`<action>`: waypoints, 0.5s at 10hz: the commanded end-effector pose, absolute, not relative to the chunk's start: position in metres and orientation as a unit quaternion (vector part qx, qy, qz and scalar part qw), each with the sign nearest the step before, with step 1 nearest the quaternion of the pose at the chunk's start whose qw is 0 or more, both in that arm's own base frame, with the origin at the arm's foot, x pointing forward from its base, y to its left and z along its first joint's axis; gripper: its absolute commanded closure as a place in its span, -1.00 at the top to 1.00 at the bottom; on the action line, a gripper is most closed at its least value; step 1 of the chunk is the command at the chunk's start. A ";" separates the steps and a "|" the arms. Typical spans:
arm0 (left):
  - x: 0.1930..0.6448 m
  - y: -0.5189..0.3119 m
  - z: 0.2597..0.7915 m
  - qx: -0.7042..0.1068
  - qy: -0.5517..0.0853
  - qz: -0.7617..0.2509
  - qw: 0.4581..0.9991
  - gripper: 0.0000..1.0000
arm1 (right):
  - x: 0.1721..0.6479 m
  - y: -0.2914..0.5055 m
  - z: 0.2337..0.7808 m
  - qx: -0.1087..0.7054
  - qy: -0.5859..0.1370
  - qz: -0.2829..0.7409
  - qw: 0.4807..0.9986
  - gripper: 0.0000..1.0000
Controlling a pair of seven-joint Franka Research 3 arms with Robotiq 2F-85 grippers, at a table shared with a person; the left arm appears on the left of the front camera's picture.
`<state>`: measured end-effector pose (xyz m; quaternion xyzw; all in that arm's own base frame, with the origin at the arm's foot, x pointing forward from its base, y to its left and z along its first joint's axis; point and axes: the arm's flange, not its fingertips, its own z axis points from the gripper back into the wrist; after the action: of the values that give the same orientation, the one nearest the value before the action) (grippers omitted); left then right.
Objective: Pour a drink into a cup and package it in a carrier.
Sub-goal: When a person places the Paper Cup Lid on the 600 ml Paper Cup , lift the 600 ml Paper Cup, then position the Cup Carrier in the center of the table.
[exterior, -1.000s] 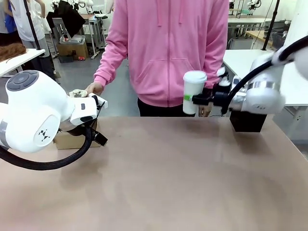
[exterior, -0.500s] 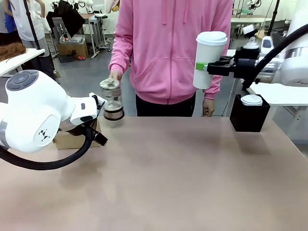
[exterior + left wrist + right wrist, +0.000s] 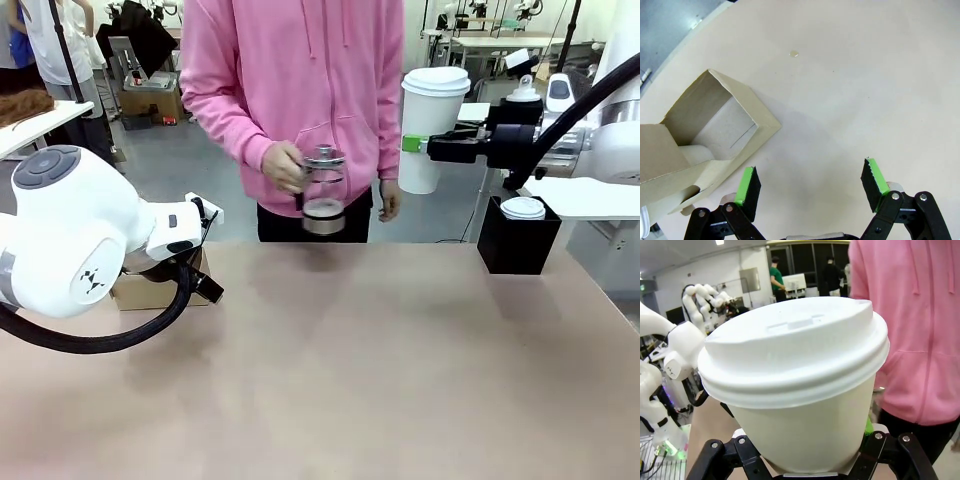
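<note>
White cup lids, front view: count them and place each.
2. One lid caps the cup held aloft by the right gripper; the other lid sits atop the black box at far right. Others may be hidden.

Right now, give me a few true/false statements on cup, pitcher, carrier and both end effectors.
1. Right end effector holds the cup off the table. True.
2. The cup has no lid. False: a dome lid is on it.
3. A person's hand holds the pitcher above the table. True.
4. Left end effector is open, near the carrier. True.
5. The cup sits in the carrier. False: it is in the air, apart from the carrier.
6. The black box has a bare top. False: a white lid shows on the black box.
</note>
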<state>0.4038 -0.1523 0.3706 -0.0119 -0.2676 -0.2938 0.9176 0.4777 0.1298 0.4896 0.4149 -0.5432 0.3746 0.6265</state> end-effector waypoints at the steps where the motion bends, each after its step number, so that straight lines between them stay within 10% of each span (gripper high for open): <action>1: 0.404 -0.152 0.371 -0.013 -0.268 -0.293 0.918 1.00 | 0.476 0.126 0.497 0.413 -0.549 0.374 0.623 0.61; 5: 0.404 -0.152 0.371 -0.013 -0.268 -0.293 0.918 1.00 | 0.476 0.126 0.497 0.413 -0.549 0.374 0.623 0.61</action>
<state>0.4038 -0.1523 0.3706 -0.0119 -0.2676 -0.2938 0.9176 0.4785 0.1248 0.4916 0.4118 -0.5467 0.3722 0.6269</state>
